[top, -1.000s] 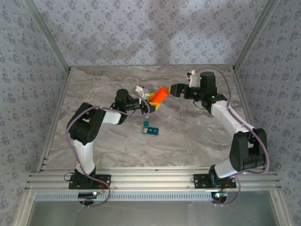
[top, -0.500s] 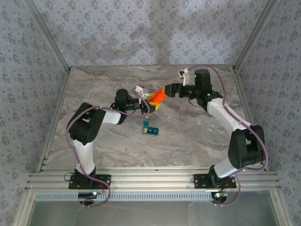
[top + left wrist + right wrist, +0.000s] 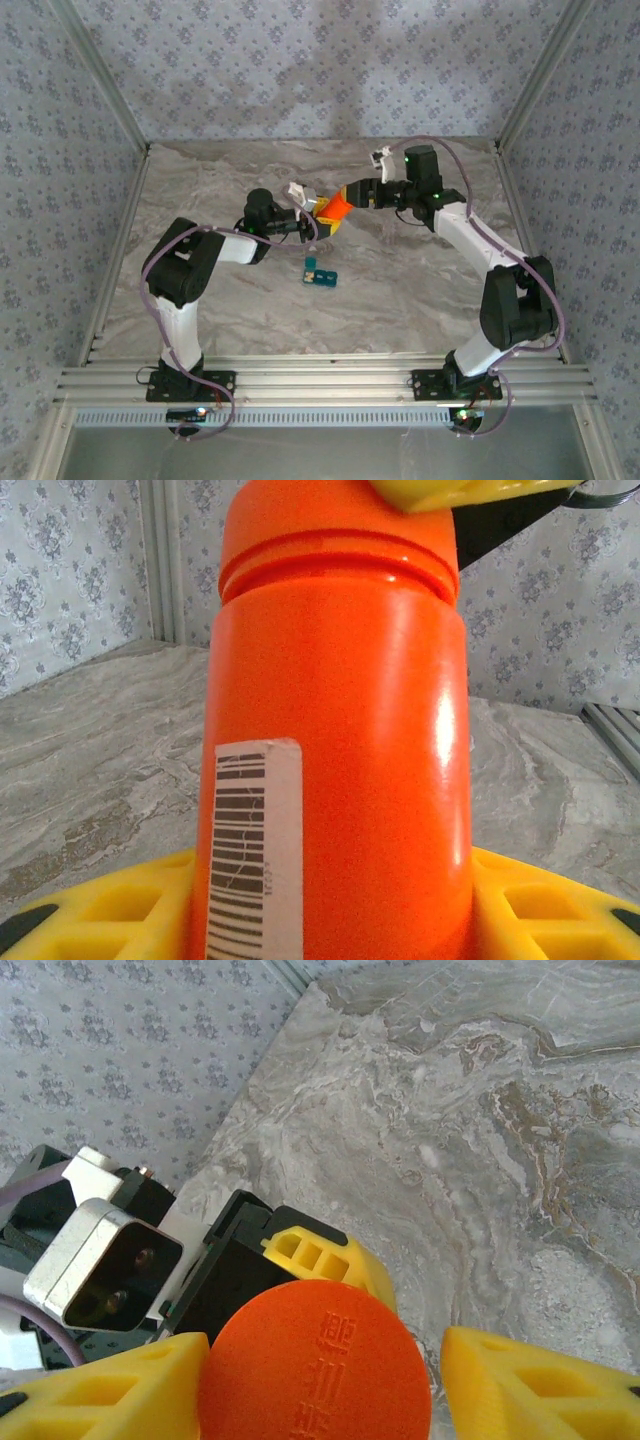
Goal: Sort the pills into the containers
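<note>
Left claw (image 3: pixel 325 218) grips the orange bottle (image 3: pixel 340 205) low on its body and holds it tilted above the table (image 3: pixel 420 290), pads either side of the barcode label. Right claw (image 3: pixel 357 193) straddles the cap (image 3: pixel 315 1365): narrow but not clamped, one finger (image 3: pixel 110 1385) against the cap and a sliver of table visible beside the other (image 3: pixel 540 1385). The teal containers (image 3: pixel 321 273) lie on the table nearer the arm bases, apart from both claws and untouched. Risks, as I judge them: uneven contact could let the cap slip when twisted. A weak hold below might let the bottle rotate with it. Opened at this tilt, the pills presumably inside could spill and miss the containers.
</note>
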{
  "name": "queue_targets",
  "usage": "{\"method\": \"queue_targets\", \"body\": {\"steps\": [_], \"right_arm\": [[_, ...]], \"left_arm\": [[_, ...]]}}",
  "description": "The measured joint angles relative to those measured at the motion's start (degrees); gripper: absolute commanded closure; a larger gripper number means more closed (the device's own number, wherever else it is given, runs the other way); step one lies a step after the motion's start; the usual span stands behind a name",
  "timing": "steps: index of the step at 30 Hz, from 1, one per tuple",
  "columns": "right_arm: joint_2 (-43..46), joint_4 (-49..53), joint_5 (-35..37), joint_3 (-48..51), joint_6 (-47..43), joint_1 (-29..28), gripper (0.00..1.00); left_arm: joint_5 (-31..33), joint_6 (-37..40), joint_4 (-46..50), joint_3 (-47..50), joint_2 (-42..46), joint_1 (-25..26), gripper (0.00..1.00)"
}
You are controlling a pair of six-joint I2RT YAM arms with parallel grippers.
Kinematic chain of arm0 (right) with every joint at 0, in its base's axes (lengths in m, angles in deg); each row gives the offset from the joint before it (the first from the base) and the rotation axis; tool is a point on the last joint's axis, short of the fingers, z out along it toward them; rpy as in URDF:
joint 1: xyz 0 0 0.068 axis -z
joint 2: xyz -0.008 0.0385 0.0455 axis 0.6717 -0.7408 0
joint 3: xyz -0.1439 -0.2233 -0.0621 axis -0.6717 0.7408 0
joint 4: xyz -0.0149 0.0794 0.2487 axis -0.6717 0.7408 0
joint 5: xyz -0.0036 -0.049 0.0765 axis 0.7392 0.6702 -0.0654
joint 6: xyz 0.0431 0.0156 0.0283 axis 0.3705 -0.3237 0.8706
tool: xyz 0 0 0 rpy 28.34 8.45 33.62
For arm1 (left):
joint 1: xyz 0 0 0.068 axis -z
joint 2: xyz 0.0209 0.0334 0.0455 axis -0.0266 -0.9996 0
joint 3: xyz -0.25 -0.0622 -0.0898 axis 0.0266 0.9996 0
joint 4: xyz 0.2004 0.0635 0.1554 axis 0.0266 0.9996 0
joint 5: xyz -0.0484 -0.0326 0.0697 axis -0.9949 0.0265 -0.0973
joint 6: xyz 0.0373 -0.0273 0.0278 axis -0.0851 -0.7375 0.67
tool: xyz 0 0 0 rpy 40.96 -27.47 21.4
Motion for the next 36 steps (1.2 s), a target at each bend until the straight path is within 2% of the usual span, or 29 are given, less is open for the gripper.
{"method": "queue_targets", "body": {"steps": [2, 10, 24, 29, 36], "right_arm": [[-0.26, 0.79, 0.2, -0.63, -0.52, -0.26, 0.52], [-1.42, 2.56, 2.56, -2.29, 1.14, -1.36, 0.55], [-1.6, -2.86, 21.77, 1.09, 23.85, -7.56, 0.55], [-1.6, -2.82, 23.47, 1.09, 25.59, -7.96, 0.48], [-1.25, 1.31, 21.03, -0.33, 23.91, -6.64, 0.21]], "left_arm": [[0.0, -0.02, 0.63, 0.0, 0.0, -0.04, 1.0], [0.07, -0.02, 1.68, 0.0, 0.0, -0.5, 1.0], [1.77, 0.07, 7.52, 0.02, -0.11, -1.53, 1.0], [2.19, 0.07, 7.65, 0.02, -0.11, -1.51, 1.0], [2.14, 0.07, 4.55, -0.48, -0.11, -0.72, 1.0]]}}
